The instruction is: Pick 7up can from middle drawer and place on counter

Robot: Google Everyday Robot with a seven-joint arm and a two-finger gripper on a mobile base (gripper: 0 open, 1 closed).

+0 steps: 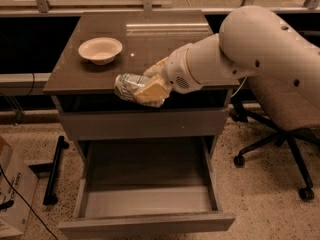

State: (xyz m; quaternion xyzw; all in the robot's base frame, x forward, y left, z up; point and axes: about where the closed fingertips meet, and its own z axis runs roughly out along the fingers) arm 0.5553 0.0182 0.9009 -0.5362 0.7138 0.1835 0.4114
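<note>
gripper [144,91] at the front edge of the counter [165,44], on a thick white arm [240,49] stretched in from the right, wrist angled down and left. yellowish fingers [151,89] clamped around the 7up can [126,83], tilted on its side over the counter's lip; contact with the slab not clear. pale bowl [100,50] upright at left rear. below, middle drawer [150,223] pulled open, grey floor showing. office chair [285,119] far right.
</note>
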